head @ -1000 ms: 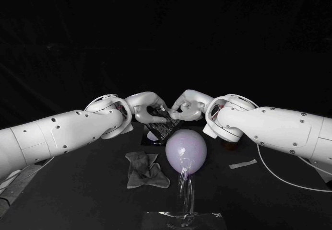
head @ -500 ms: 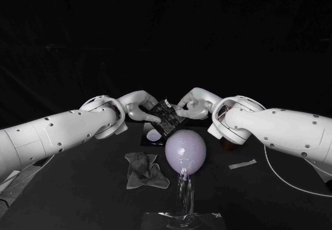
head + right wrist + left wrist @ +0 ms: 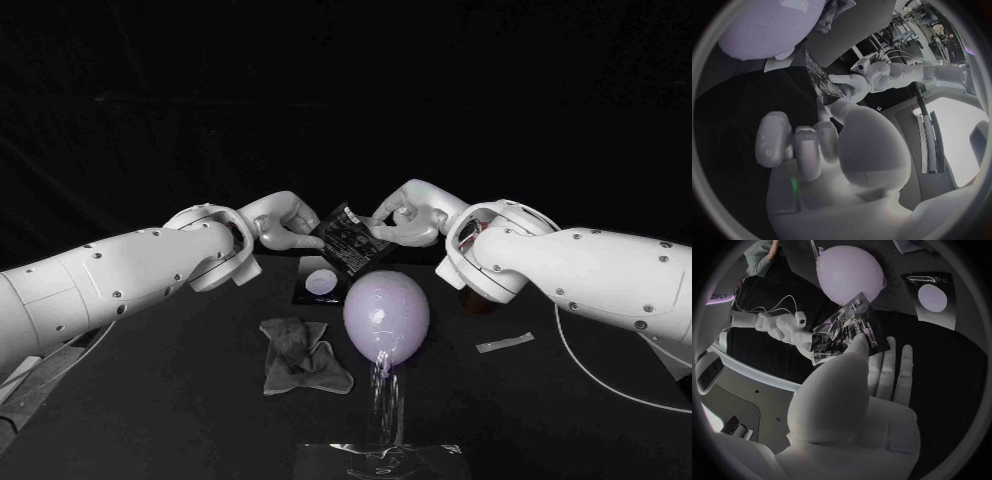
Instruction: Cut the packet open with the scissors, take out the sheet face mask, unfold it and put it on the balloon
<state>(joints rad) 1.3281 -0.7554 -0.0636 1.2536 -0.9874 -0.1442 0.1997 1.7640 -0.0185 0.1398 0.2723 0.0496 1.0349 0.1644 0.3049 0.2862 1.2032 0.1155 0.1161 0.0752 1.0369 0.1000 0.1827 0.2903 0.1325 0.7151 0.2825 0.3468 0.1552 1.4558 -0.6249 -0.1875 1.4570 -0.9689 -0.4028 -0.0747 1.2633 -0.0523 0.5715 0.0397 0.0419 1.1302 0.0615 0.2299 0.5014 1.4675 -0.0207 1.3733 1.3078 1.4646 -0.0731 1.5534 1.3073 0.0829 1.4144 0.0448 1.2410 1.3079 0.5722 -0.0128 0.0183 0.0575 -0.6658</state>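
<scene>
The packet (image 3: 346, 240) is held up off the table (image 3: 173, 410), over its middle and towards the far edge, just beyond the top of the balloon (image 3: 387, 312). Both hands have it. The left hand (image 3: 286, 225) grips one side edge: in the left wrist view its thumb lies over the printed face while its fingers (image 3: 893, 365) lie flat behind the packet. The right hand (image 3: 408, 220) pinches the opposite side edge between fingertips, with its other fingers curled loosely beside the pinch. The packet hangs tilted between them, its dark printed face towards the robot (whether its top is cut open cannot be told).

The pale lilac balloon stands upright at the middle of the table on a clear stand (image 3: 384, 460), whose flat base sits at the near edge. Neither hand touches it.

A dark card (image 3: 319, 280) with a pale oval on it lies flat on the table below the packet, just beside the balloon's upper left. A crumpled grey cloth (image 3: 303, 358) lies near the balloon on the left half of the table, apart from the stand. A small white strip (image 3: 505, 342) lies on the right half, under the right arm and well clear of the balloon.
</scene>
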